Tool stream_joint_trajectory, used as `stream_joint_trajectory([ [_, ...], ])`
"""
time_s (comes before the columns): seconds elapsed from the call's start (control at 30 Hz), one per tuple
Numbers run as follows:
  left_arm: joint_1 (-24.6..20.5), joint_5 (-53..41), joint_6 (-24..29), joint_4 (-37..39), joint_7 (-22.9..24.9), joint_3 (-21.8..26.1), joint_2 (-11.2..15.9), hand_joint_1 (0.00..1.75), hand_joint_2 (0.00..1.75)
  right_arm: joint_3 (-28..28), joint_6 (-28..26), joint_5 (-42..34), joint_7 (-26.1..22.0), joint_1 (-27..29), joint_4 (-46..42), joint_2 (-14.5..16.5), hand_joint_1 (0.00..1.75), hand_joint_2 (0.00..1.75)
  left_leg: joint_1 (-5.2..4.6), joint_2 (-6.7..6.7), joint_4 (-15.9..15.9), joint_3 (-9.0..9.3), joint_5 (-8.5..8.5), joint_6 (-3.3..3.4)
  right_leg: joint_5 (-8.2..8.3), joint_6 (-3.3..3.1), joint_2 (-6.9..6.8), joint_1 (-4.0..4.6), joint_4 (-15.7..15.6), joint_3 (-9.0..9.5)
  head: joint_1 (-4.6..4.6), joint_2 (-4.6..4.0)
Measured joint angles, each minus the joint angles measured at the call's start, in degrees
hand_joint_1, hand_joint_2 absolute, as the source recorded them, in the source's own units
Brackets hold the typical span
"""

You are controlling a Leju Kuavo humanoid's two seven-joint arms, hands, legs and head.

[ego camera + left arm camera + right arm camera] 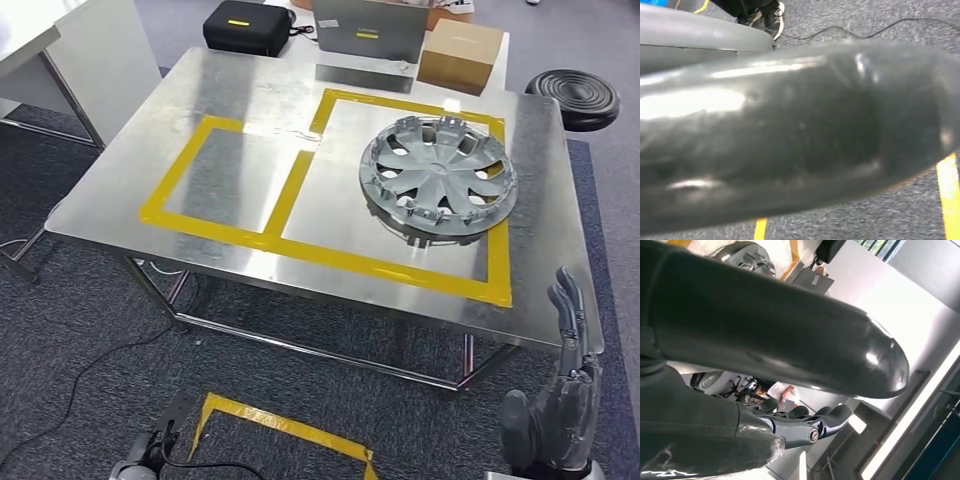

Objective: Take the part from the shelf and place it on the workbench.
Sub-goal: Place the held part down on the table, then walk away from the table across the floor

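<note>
The part, a grey wheel cover, lay flat on the workbench, inside the larger of the two rectangles marked in yellow tape. Its far-right rim overlapped the tape line slightly. No hand touched it.

The right hand stood below the near right corner of the workbench, well apart from the part, fingers extended upward and spread, holding nothing. The right wrist view confirmed parted fingers with no object between them.

The left hand hung low near the floor at the bottom of the head view. The left wrist view was blurred and taken up by a dark curved surface, so its finger position could not be determined; it appeared to carry nothing.

Assessment: placement looked complete, with the part released and resting on the bench. Any remaining work was probably limited to drawing the right arm clear.
</note>
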Motion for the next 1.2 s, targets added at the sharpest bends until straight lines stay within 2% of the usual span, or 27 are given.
stream_joint_trajectory([
  [0.07,0.05,0.03,0.06,0.00,-0.03,0.08,0.02,0.00,0.00,-0.02,-0.09,-0.11,-0.07,0.15,-0.05,0.17,0.00,0.00,-0.10,-0.03,0.16,-0.39,0.96,-0.62,-1.30,-0.54,0.14,0.16,-4.53,2.66,-0.01,0.00],
  [0.13,0.15,0.03,0.09,0.01,-0.04,0.11,0.05,0.00,0.00,-0.05,-0.17,-0.11,-0.09,0.42,-0.09,0.29,0.00,0.00,0.08,-0.04,0.22,-0.66,1.39,-1.30,-0.82,-1.64,0.06,0.30,-4.67,1.68,0.03,0.00],
  [0.17,0.23,0.03,0.09,0.01,-0.04,0.14,0.08,0.00,0.00,-0.07,-0.19,-0.11,-0.09,0.48,-0.09,0.36,0.00,0.00,0.18,-0.05,0.79,-1.00,0.32,-1.62,-0.33,-2.26,-0.02,0.31,-4.61,1.14,-0.03,0.00],
  [0.2,0.30,0.04,0.09,0.02,-0.04,0.15,0.08,0.00,0.00,-0.09,-0.20,-0.11,-0.09,0.53,-0.10,0.44,0.00,0.00,0.23,-0.05,2.40,-1.58,-1.92,-1.91,0.31,-2.87,-0.11,0.26,-4.64,0.48,-0.11,0.00],
  [0.27,0.29,0.05,0.09,0.02,-0.05,0.15,0.04,0.00,0.00,-0.11,-0.22,-0.11,-0.09,0.60,-0.11,0.58,0.00,0.00,0.25,-0.04,8.83,-3.29,-8.22,-2.28,1.77,-3.56,-0.16,0.28,-4.60,-0.95,-0.28,0.00],
  [0.3,0.26,0.05,0.09,0.02,-0.05,0.15,0.01,0.00,0.00,-0.12,-0.23,-0.12,-0.09,0.66,-0.10,0.62,0.00,0.00,0.25,-0.04,12.68,-4.03,-10.40,-2.39,2.55,-3.65,-0.15,0.33,-4.54,-1.78,-0.28,0.00],
  [0.33,0.24,0.05,0.09,0.02,-0.06,0.15,0.02,0.00,0.00,-0.13,-0.23,-0.14,-0.09,0.74,-0.10,0.63,0.00,0.00,0.24,-0.04,15.57,-4.29,-11.09,-2.44,3.30,-3.65,-0.14,0.40,-4.48,-2.62,-0.28,0.00],
  [0.37,0.22,0.05,0.09,0.02,-0.06,0.17,0.04,0.00,0.00,-0.14,-0.24,-0.16,-0.09,0.84,-0.09,0.66,0.00,0.00,0.22,-0.04,16.81,-3.79,-10.41,-2.39,4.00,-3.56,-0.13,0.44,-4.39,-3.57,-0.28,0.00],
  [0.4,0.22,0.05,0.09,0.02,-0.06,0.19,0.08,0.00,0.00,-0.15,-0.25,-0.19,-0.09,0.93,-0.09,0.69,0.00,0.00,0.20,-0.04,16.05,-2.36,-8.87,-2.27,4.63,-3.41,-0.13,0.47,-4.29,-4.47,-0.28,0.00],
  [0.47,0.18,0.05,0.09,0.02,-0.07,0.24,0.13,0.00,0.00,-0.17,-0.25,-0.21,-0.09,1.08,-0.09,0.82,0.00,0.00,0.15,-0.05,9.29,3.11,-6.32,-1.82,5.66,-2.97,-0.14,0.55,-4.02,-5.89,-0.31,0.00],
  [0.53,0.08,0.05,0.10,0.02,-0.13,0.26,0.15,0.00,0.00,-0.19,-0.29,-0.18,-0.14,1.16,-0.09,0.97,0.00,0.00,0.06,-0.08,1.57,8.20,-6.39,-1.34,6.63,-2.47,-0.21,0.75,-3.66,-6.89,-0.27,0.00],
  [0.57,0.03,0.05,0.10,0.02,-0.16,0.26,0.15,0.00,0.00,-0.19,-0.42,-0.04,-0.21,1.23,-0.09,1.04,0.00,0.00,-0.03,-0.10,-0.44,9.20,-6.76,-1.11,7.19,-2.20,-0.27,0.82,-3.57,-7.33,-0.23,0.00],
  [0.63,0.14,0.04,0.09,0.03,-0.19,0.27,0.07,0.00,0.00,-0.17,-0.95,0.73,-0.44,1.54,-0.07,1.17,0.00,0.00,-0.06,0.00,-1.27,8.48,-6.53,-0.43,8.15,-1.64,-0.25,0.75,-3.49,-8.16,-0.23,0.00],
  [0.67,0.23,0.04,0.09,0.03,-0.19,0.30,0.04,0.00,0.00,-0.16,-1.24,1.21,-0.52,1.79,-0.04,1.20,0.00,0.00,-0.03,0.09,-1.22,7.85,-5.99,0.02,7.50,-1.32,-0.21,0.67,-3.08,-8.69,-0.18,0.00],
  [0.73,0.30,0.03,0.09,0.04,-0.19,0.38,0.05,0.00,0.00,-0.14,-1.64,1.87,-0.61,2.17,0.02,1.25,0.00,0.00,0.08,0.27,-1.29,6.51,-4.71,0.85,3.00,-0.68,-0.13,0.47,0.56,-10.19,-0.06,0.00],
  [0.8,0.23,0.03,0.09,0.04,-0.19,0.45,0.16,0.00,0.00,-0.10,-1.77,2.07,-0.62,2.27,0.06,1.32,0.00,0.00,0.00,0.29,-1.25,4.91,-3.35,1.23,-2.59,-0.18,-0.15,0.39,7.69,-11.70,0.10,0.00],
  [0.83,0.21,0.03,0.09,0.04,-0.19,0.48,0.17,0.00,0.00,-0.09,-1.79,2.07,-0.62,2.29,0.08,1.35,0.00,0.00,-0.05,0.30,-1.21,4.00,-2.61,1.24,-3.68,-0.05,-0.15,0.39,10.92,-11.95,0.12,0.00],
  [0.87,0.22,0.03,0.09,0.04,-0.19,0.49,0.17,0.00,0.00,-0.08,-1.80,2.07,-0.62,2.31,0.11,1.38,0.00,0.00,-0.09,0.30,-1.15,3.03,-1.86,1.19,-3.30,0.00,-0.15,0.39,12.78,-11.53,0.13,0.00],
  [0.9,0.22,0.03,0.09,0.04,-0.19,0.49,0.17,0.00,0.00,-0.08,-1.80,2.07,-0.62,2.31,0.13,1.39,0.00,0.00,-0.12,0.30,-1.07,2.05,-1.13,1.09,-1.80,-0.03,-0.15,0.39,12.85,-10.27,0.13,0.00],
  [0.93,0.22,0.03,0.09,0.04,-0.19,0.50,0.17,0.00,0.00,-0.08,-1.80,2.07,-0.62,2.30,0.15,1.42,0.00,0.00,-0.13,0.29,-0.96,1.13,-0.44,0.96,0.02,-0.11,-0.15,0.40,10.92,-8.04,0.13,0.00],
  [0.97,0.21,0.03,0.09,0.04,-0.19,0.50,0.16,0.00,0.00,-0.08,-1.80,2.08,-0.62,2.26,0.15,1.45,0.00,0.00,-0.14,0.27,-0.82,0.35,0.19,0.78,0.97,-0.24,-0.14,0.40,7.27,-4.87,0.15,0.00],
  [1.0,0.20,0.02,0.09,0.04,-0.20,0.51,0.15,0.00,0.00,-0.08,-1.86,2.17,-0.62,2.19,0.15,1.49,0.00,0.00,-0.20,0.25,-0.62,-0.29,0.75,0.55,0.74,-0.39,-0.13,0.45,2.38,-1.16,0.13,0.00],
  [1.07,0.20,-0.01,0.05,0.04,-0.27,0.52,0.15,0.00,0.00,-0.08,-2.12,2.68,-0.62,2.11,0.18,1.56,0.00,0.00,-0.27,0.23,-0.45,-0.93,1.93,0.00,-1.11,-0.86,-0.08,0.63,-4.68,3.47,0.11,0.00],
  [1.1,0.21,-0.02,0.00,0.04,-0.33,0.52,0.15,0.00,0.00,-0.08,-2.31,2.97,-0.61,2.16,0.20,1.58,0.00,0.00,-0.26,0.23,-0.49,-1.09,2.49,-0.32,-1.57,-1.16,-0.05,0.78,-6.06,4.02,0.15,0.00],
  [1.13,0.25,-0.03,-0.05,0.04,-0.38,0.52,0.19,0.00,0.00,-0.09,-2.47,3.16,-0.60,2.27,0.23,1.60,0.00,0.00,-0.19,0.21,-0.56,-1.26,2.95,-0.64,-1.26,-1.62,-0.07,0.77,-5.95,3.41,0.28,0.00],
  [1.17,0.32,-0.04,-0.08,0.04,-0.43,0.52,0.22,0.00,0.00,-0.07,-2.59,3.24,-0.60,2.36,0.24,1.62,0.00,0.00,-0.10,0.18,-0.34,-1.59,2.58,-0.99,-0.73,-2.11,-0.12,0.73,-5.88,2.78,0.43,0.00],
  [1.2,0.41,-0.04,-0.09,0.04,-0.44,0.52,0.25,0.00,0.00,-0.05,-2.65,3.25,-0.58,2.43,0.25,1.65,0.00,0.00,-0.04,0.14,0.72,-2.13,0.99,-1.34,-0.15,-2.68,-0.16,0.63,-5.84,2.10,0.32,0.00],
])
